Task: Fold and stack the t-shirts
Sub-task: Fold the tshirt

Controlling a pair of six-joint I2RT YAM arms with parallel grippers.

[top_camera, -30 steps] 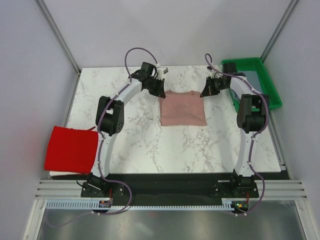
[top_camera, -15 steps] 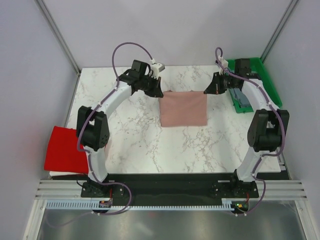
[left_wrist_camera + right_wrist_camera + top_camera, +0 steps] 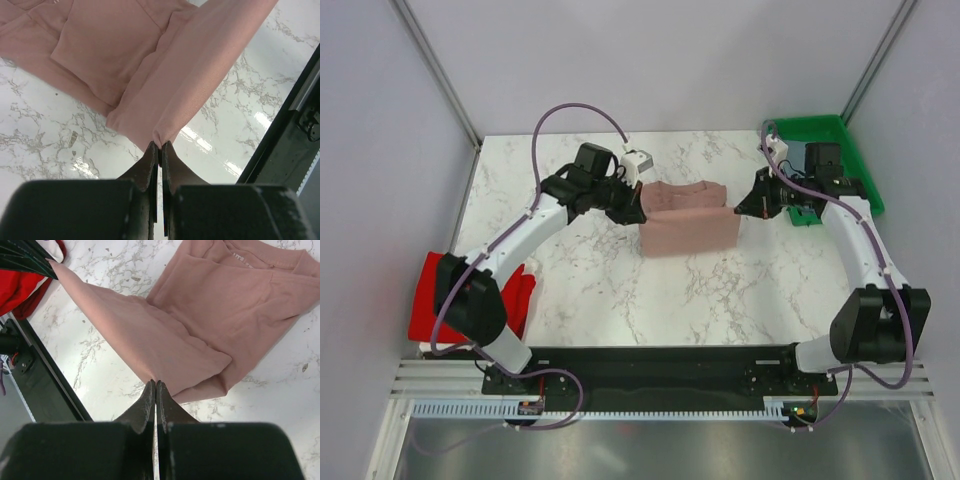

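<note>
The dusty-pink t-shirt (image 3: 688,218) lies partly folded at the middle back of the marble table (image 3: 580,290). My left gripper (image 3: 638,209) is shut on its left edge and my right gripper (image 3: 738,207) is shut on its right edge, both lifting a fold of cloth toward the near side. The left wrist view shows the pinched pink cloth (image 3: 190,85) at my left gripper (image 3: 160,146). The right wrist view shows the pink cloth (image 3: 150,335) at my right gripper (image 3: 155,382). The red t-shirt (image 3: 455,300) lies folded at the table's left front edge. A slate grey-blue t-shirt (image 3: 804,212) lies in the green tray.
The green plastic tray (image 3: 835,135) stands at the back right corner. A black rail (image 3: 660,362) runs along the near edge of the table. White walls close in the back and sides.
Both grippers have drawn the far edge of the pink t-shirt up and toward the near side, so a fold now stands above the shirt. Both arms have drawn back toward the near side.
</note>
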